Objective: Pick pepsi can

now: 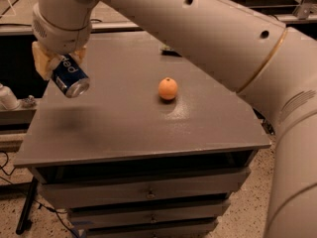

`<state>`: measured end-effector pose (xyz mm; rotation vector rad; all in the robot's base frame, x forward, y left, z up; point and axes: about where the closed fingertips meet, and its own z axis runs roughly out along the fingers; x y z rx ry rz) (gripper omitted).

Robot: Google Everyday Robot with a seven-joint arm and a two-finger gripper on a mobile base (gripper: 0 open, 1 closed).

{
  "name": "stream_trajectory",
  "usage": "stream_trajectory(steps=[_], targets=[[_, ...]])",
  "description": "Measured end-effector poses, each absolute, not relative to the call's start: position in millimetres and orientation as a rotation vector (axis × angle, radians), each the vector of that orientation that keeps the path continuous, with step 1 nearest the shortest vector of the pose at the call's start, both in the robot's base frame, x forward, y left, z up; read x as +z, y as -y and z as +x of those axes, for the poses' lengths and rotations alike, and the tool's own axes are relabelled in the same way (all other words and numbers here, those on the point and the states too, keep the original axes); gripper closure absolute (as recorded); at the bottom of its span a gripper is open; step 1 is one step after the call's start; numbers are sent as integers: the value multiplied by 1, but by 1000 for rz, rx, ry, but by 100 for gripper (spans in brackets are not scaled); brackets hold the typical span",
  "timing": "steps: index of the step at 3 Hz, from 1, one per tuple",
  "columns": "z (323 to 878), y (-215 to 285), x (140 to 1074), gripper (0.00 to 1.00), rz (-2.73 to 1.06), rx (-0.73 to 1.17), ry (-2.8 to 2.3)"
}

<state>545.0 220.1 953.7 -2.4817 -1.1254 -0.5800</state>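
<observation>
Blue pepsi can (70, 78), tilted, silver end down, apparently clamped in claw (59, 64), above table (124, 128) left side

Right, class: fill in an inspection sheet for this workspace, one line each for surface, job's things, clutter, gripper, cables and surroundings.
Surface: grey table, drawers beneath.
Job's things: can, tilted, held off the table.
Clutter: orange mid-table; small dark item at the far edge.
Gripper: gripper shut on the can, above the table's left side.
Cables: black cable by the floor, lower left.
Surroundings: white object on a ledge to the left; speckled floor.
</observation>
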Motion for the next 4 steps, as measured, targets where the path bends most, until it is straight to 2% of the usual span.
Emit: stream_trajectory(steps=[2, 4], targets=[[536, -217, 954, 100, -2435, -670, 1221], [542, -207, 962, 100, -2213, -973, 1409]])
